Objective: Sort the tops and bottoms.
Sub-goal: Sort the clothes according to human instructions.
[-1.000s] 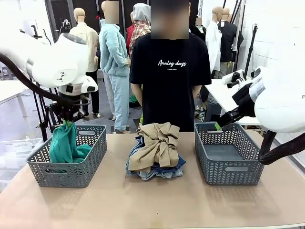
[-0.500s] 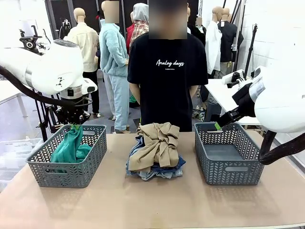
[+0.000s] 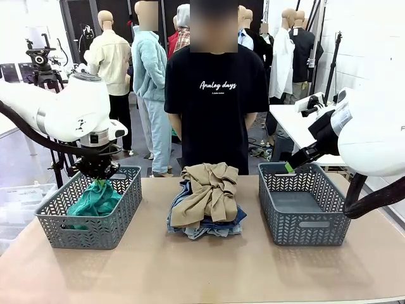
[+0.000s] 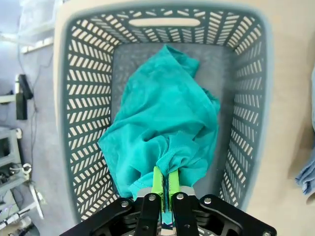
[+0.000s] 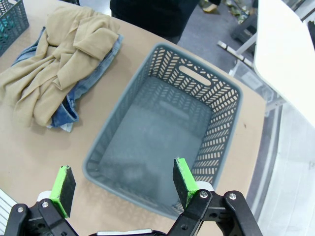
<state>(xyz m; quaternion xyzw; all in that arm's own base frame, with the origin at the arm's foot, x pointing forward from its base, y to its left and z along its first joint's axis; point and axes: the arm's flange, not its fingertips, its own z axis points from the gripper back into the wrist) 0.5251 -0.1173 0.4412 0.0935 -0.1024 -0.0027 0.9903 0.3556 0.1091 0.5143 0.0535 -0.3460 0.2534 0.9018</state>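
Note:
A teal-green top [image 3: 93, 201] [image 4: 165, 128] lies bunched in the grey basket [image 3: 88, 232] [image 4: 88, 88] at the left. My left gripper [image 3: 99, 180] [image 4: 164, 183] hangs just over that basket, shut on a fold of the teal top. A tan khaki top [image 3: 209, 190] [image 5: 54, 73] lies crumpled on blue denim bottoms [image 3: 205, 229] [image 5: 66, 115] in a pile at the table's middle. My right gripper [image 3: 288, 167] [image 5: 120, 184] stands open above the near rim of the right grey basket [image 3: 304, 221] [image 5: 162, 132], nothing between its green pads [image 5: 183, 179].
A person in a black T-shirt [image 3: 215, 107] stands behind the far edge of the table, arms down. Bare tan tabletop [image 3: 202, 272] spreads in front of the baskets and pile. A white table [image 5: 290, 64] stands off to the right.
My left gripper has come down toward the left basket, and the teal top has gone from hanging long to sinking into the basket. The right arm has stayed still.

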